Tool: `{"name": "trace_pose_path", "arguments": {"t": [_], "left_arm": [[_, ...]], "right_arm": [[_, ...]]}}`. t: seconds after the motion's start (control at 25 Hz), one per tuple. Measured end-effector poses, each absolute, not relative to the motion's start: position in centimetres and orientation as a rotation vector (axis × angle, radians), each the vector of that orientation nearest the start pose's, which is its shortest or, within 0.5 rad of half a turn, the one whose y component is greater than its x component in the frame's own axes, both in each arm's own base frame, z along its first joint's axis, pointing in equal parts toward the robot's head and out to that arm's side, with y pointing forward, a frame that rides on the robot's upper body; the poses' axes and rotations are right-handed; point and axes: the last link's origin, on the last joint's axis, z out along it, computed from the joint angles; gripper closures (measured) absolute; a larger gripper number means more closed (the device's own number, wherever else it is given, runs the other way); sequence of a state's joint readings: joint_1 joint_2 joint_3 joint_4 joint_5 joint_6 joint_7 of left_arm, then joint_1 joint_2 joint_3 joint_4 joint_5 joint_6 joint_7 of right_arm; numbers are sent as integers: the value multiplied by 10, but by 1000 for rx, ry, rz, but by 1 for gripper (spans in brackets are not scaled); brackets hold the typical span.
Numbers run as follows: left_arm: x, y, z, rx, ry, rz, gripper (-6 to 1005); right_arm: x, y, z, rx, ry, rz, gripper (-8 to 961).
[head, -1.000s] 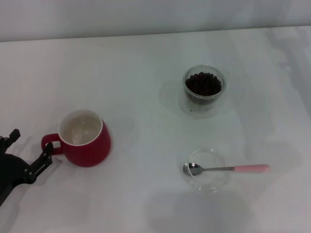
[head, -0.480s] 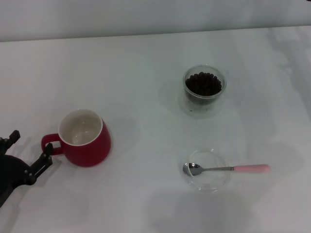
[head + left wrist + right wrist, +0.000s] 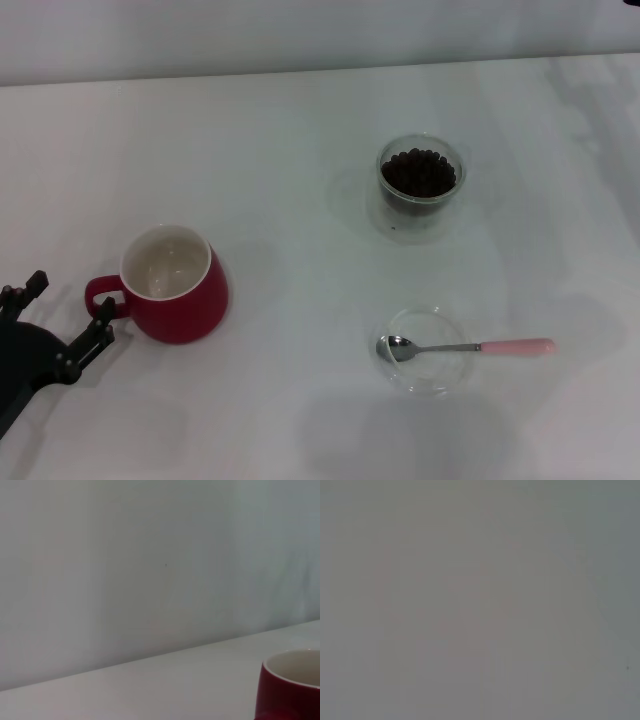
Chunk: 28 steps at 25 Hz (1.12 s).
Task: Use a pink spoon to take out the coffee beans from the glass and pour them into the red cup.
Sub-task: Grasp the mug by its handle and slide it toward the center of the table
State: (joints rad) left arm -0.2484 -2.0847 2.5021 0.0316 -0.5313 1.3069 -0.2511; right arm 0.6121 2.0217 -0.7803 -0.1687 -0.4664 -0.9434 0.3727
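Presently: left gripper (image 3: pixel 60 322) wide open, lower left, beside red cup (image 3: pixel 175 285) | pink spoon (image 3: pixel 465 348) lower right, bowl in glass dish (image 3: pixel 425 350); pinch its handle | right gripper unseen

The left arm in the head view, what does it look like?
Only its end shows, at the table's near-left corner: a matte black body ending in the left claw, two thin black prongs with small knobbly joints. No cables, markings or colour accents are visible. The right arm is out of view.

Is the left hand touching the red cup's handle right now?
Possibly. The head view shows a tip of the left hand overlapping the red cup handle.
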Motion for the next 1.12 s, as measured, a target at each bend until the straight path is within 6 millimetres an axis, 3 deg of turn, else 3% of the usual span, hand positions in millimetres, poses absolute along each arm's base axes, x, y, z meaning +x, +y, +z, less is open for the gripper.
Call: {"name": "trace_pose_path", "arguments": {"t": [0.56,0.8,1.12], "left_arm": [[-360,234,-59,-2038,-490,-562,123],[-358,235,-61,-2038,-476,-561,223],[-356,238,-64,-2042,-459,-545,571]], "right_arm": [[334,405,75,-1388,604,716,85],[334,405,76,-1387,603,716,85],[335,405,77,-1390,600,714,85]]}}
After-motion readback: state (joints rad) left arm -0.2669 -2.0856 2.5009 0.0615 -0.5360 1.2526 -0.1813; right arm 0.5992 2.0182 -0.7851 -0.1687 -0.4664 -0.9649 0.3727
